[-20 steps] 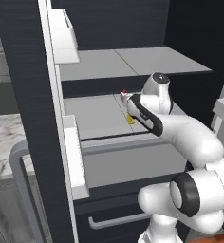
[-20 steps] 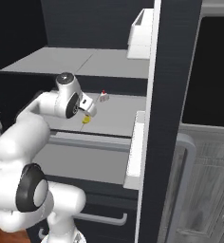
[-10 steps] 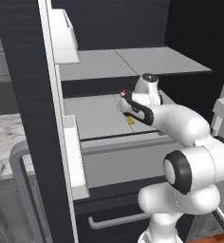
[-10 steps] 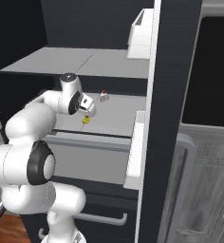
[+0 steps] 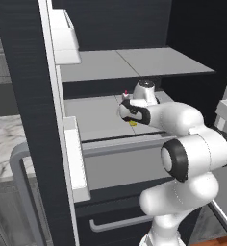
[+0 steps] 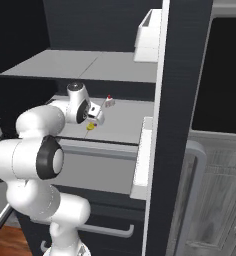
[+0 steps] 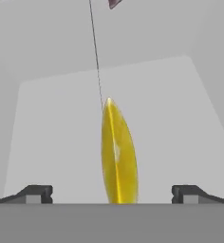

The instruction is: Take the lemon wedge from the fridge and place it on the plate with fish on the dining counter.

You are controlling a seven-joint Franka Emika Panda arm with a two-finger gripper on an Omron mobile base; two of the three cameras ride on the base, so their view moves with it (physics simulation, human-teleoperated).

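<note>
Hand view: lemon wedge [image 7: 117, 154] standing on edge on the light grey fridge shelf [image 7: 52, 123], centred between the spread fingertips [image 7: 35, 192] (neither touching it). Gripper [image 5: 130, 116] poised low inside the open fridge [image 5: 24, 62].

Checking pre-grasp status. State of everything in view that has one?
fridge: door open, shelves exposed
lemon wedge: lying on the fridge shelf, not gripped, centred between the fingertips
tool: open, jaws wide either side of the wedge
bottom drawer: closed
small red-topped item: on the same shelf, behind the wedge, untouched
</note>
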